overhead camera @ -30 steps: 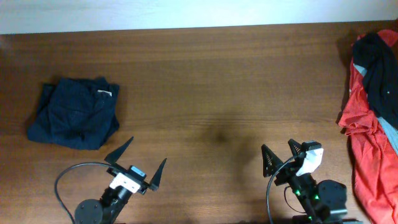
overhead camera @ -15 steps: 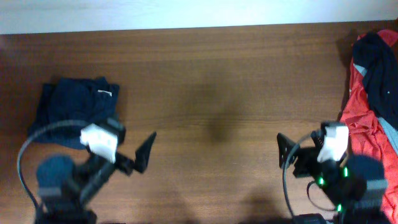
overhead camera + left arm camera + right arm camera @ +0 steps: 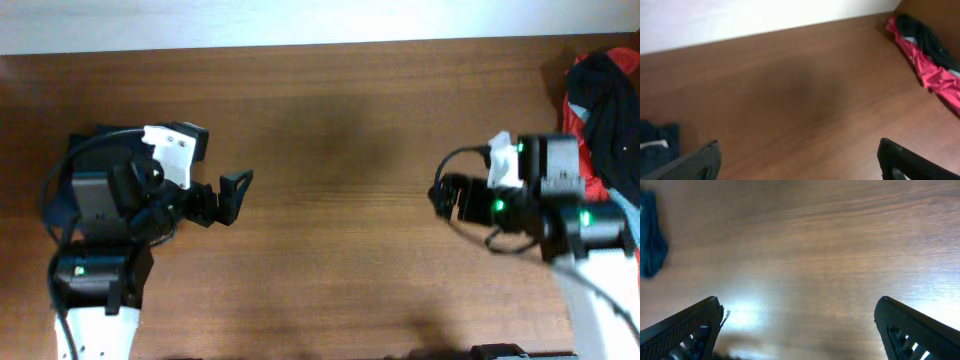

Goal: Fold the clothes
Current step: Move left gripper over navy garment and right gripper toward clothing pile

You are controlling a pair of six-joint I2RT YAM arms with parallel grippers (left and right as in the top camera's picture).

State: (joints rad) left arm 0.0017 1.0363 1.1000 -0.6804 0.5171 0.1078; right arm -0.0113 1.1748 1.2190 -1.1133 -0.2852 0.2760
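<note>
A folded navy garment (image 3: pixel 654 145) lies at the table's left; in the overhead view my left arm covers most of it, and it also shows in the right wrist view (image 3: pixel 650 235). A heap of red and black clothes (image 3: pixel 600 95) lies at the far right edge and also shows in the left wrist view (image 3: pixel 925 57). My left gripper (image 3: pixel 228 197) is open and empty, pointing right over bare wood (image 3: pixel 799 150). My right gripper (image 3: pixel 445 195) is open and empty, pointing left over bare wood (image 3: pixel 799 305), just left of the heap.
The brown wooden table (image 3: pixel 340 130) stretches between the two arms. A white wall edge (image 3: pixel 300 20) runs along the back. Cables loop beside each arm.
Both arms have lifted from the front edge and swung toward the table's middle depth. The left arm now hangs over the navy garment. The right arm now sits beside the red heap.
</note>
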